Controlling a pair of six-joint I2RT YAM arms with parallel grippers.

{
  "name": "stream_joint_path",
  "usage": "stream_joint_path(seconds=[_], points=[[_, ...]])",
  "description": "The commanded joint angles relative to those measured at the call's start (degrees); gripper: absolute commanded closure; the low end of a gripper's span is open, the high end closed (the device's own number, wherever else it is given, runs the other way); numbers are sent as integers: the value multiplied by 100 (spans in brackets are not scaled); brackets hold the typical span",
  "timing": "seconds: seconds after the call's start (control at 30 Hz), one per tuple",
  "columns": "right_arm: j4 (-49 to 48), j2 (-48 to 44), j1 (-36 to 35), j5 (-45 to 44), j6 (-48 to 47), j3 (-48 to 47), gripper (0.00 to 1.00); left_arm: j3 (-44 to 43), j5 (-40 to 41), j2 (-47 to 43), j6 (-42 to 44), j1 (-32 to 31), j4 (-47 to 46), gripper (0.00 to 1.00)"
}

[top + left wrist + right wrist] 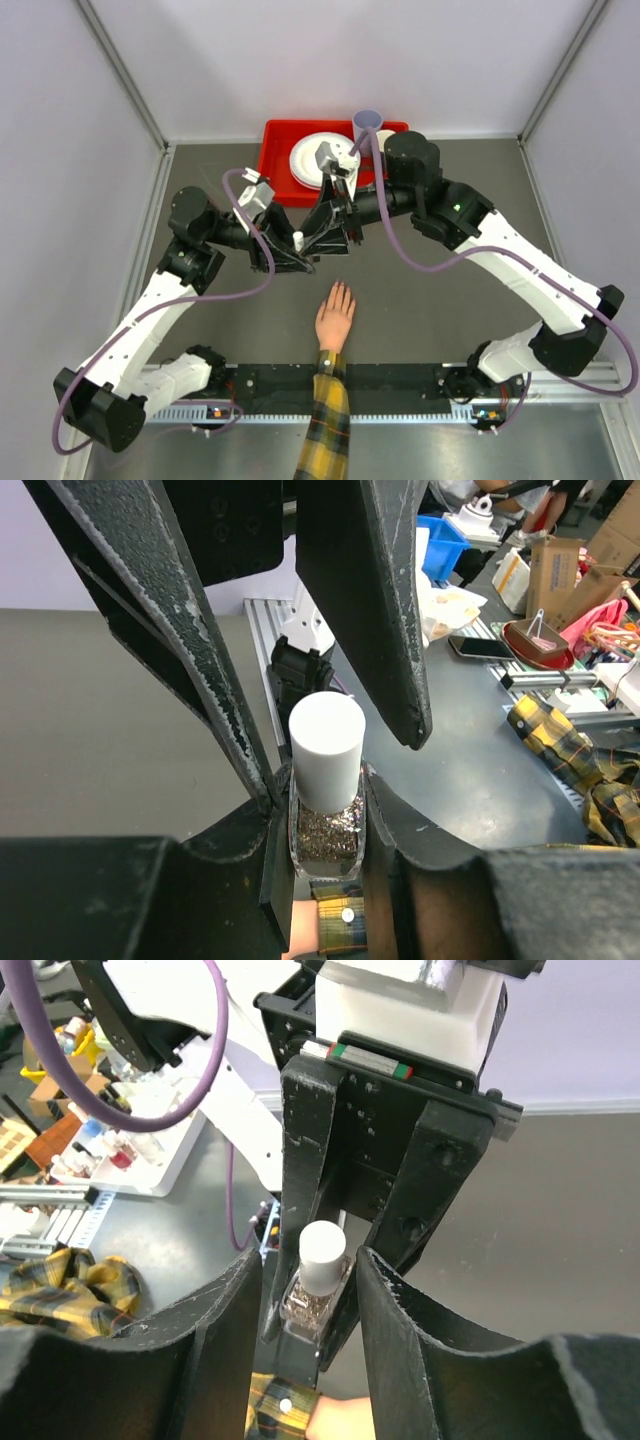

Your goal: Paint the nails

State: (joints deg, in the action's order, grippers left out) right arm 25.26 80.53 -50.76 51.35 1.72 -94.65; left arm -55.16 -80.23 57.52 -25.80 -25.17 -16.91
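Tiny nails [341, 288] tip the peach hand [335, 322], low centre, possibly unpainted. Left gripper [325, 830] clamps the bottle [326, 755]; right gripper [310, 1258] stands half-open.

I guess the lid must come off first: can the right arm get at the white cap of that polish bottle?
Probably yes. The left gripper clamps only the glass body of the nail polish bottle, leaving the white cap bare, and the open right gripper straddles it.
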Motion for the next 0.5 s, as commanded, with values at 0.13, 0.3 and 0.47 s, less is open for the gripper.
stream_joint_path(seconds=[0.13,0.3,0.47], points=[[-337,191,23,288,127,-422,63,-188,-90,-30,128,-15,-208,100],[-171,165,23,209,101,-431,91,-241,85,-74,522,-23,125,100],[-170,-204,23,-440,118,69,100,-636,1635,-162,1638,-6,1642,100]])
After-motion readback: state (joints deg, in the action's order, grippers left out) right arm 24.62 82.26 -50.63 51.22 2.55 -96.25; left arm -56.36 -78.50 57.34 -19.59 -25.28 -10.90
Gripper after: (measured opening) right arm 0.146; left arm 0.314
